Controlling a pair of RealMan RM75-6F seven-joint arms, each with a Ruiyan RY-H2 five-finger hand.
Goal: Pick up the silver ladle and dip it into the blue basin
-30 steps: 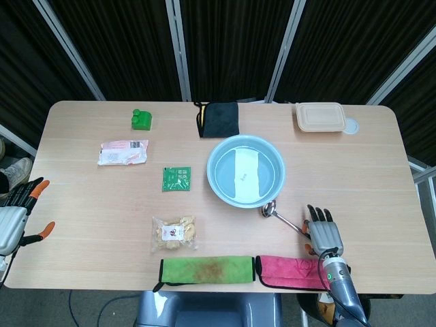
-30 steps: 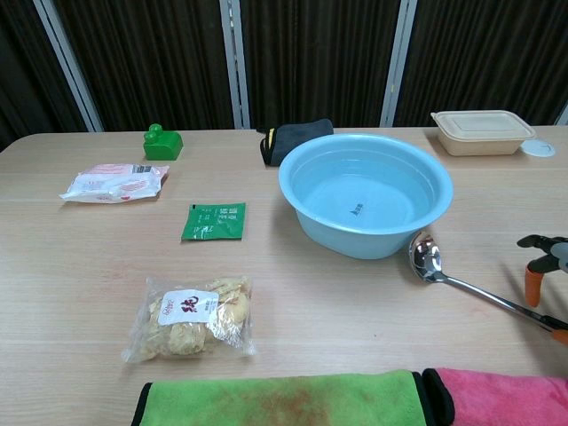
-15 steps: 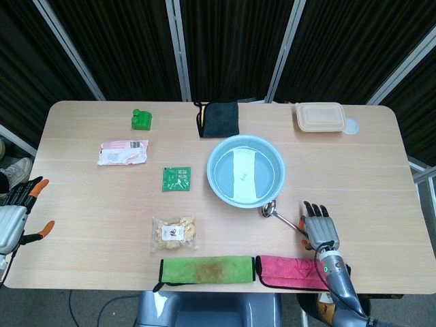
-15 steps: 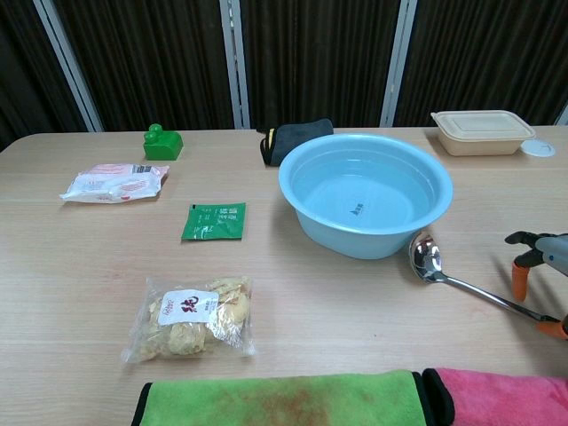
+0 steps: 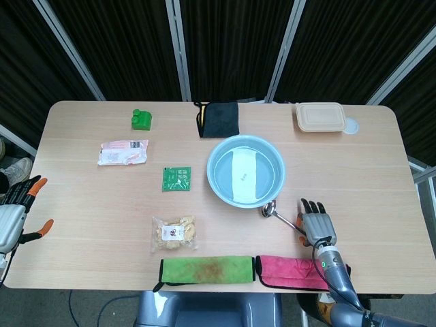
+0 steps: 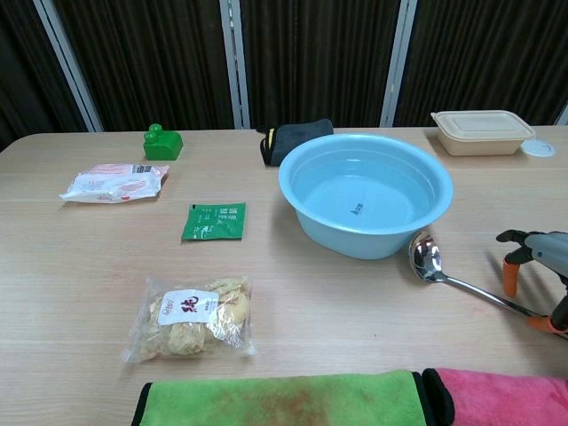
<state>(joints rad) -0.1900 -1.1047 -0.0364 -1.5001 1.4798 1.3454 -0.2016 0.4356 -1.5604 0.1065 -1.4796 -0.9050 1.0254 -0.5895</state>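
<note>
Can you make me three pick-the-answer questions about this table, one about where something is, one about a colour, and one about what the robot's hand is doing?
1. Where does the silver ladle lie?
A. Inside the blue basin
B. On the table beside the blue basin
C. On the green cloth

2. What colour is the cloth next to the green cloth at the table's near edge?
A. Pink
B. Yellow
C. White

3. What is the right hand doing?
A. Lifting the ladle up
B. Squeezing the pink cloth
C. Open over the ladle's handle end, not lifting it

Answers:
1 B: the ladle's bowl rests on the wood just outside the blue basin.
2 A: the pink cloth lies right beside the green one.
3 C: its fingers are spread and the ladle lies flat.
</note>
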